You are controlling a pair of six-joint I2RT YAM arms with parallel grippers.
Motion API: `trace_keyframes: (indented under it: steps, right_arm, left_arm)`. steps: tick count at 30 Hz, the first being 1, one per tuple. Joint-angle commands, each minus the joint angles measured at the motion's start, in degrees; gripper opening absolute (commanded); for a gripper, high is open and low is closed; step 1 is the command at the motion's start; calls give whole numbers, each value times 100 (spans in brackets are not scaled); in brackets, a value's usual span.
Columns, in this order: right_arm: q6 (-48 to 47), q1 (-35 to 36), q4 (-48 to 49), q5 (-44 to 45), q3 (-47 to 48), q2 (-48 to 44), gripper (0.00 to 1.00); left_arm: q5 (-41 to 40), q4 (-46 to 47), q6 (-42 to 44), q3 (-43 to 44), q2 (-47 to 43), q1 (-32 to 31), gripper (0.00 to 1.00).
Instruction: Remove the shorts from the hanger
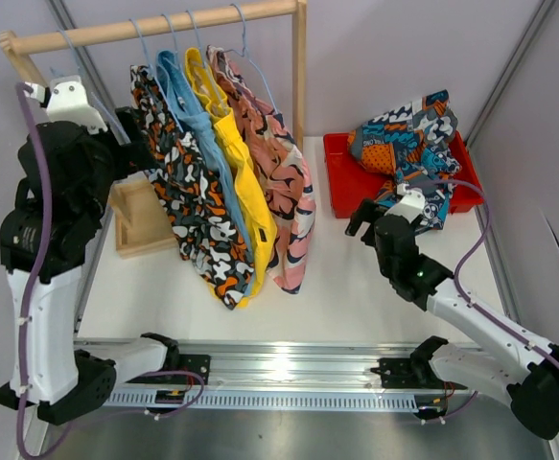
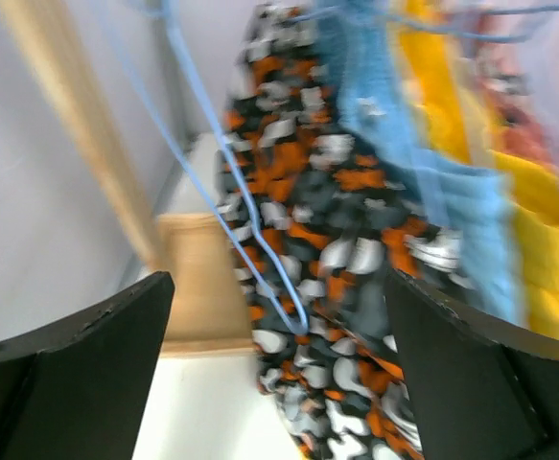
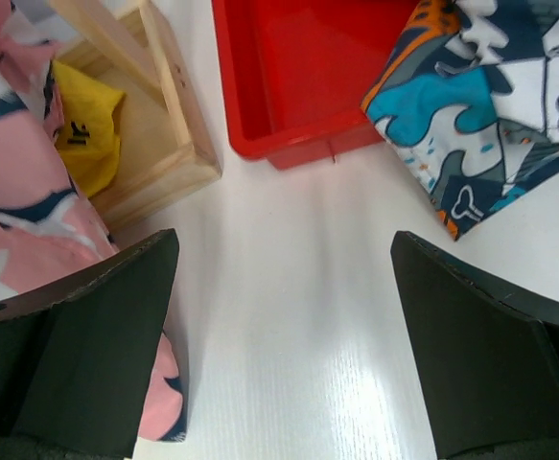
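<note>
Four pairs hang from the wooden rail [image 1: 154, 29]. The one to take, I judge, is the black-orange-white blotched shorts [image 2: 327, 240], straight ahead of your left pincer [image 2: 279, 297]. That pincer stands wide apart with nothing in it. The blue wire hanger [image 2: 250, 211] runs down ahead of the gap, and the light blue shorts [image 2: 394, 144] lie ahead toward its right finger, with the yellow shorts [image 2: 538, 240] further that way.

Close on blotched cloth only, high up near the waistband. Keep the wire out of the bite, or the hanger will probably leave the rail with the garment. Watch that the light blue pair is not caught too. The wrist view is blurred, so line up carefully first.

Your left arm is reared tall, its wrist raised to the hanging cloth at the rack's left end. Your right arm reaches low over the table. The right pincer [image 3: 284, 244] is fully spread and empty, with the pink shorts [image 3: 30, 192] beside its left finger. The red bin [image 3: 289, 86] is ahead, and the blue-orange patterned shorts [image 3: 490, 115] spill over its edge, ahead and to the right.
</note>
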Motion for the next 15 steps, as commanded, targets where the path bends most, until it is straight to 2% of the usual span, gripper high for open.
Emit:
trace_keyframes:
  steps: [1, 5, 11, 15]
  right_arm:
    - [-253, 34, 10, 579, 617, -11, 99]
    - [-359, 34, 11, 571, 916, -11, 100]
    - [-342, 43, -165, 623, 820, -273, 99]
    - [-368, 25, -236, 711, 600, -529, 99]
  left_arm:
    - [538, -332, -403, 562, 95, -567, 99]
    - [838, -156, -596, 931, 543, -1629, 99]
    - [1136, 2, -816, 2055, 1368, -2238, 99]
    - [1742, 379, -992, 2180, 1746, -2239, 99]
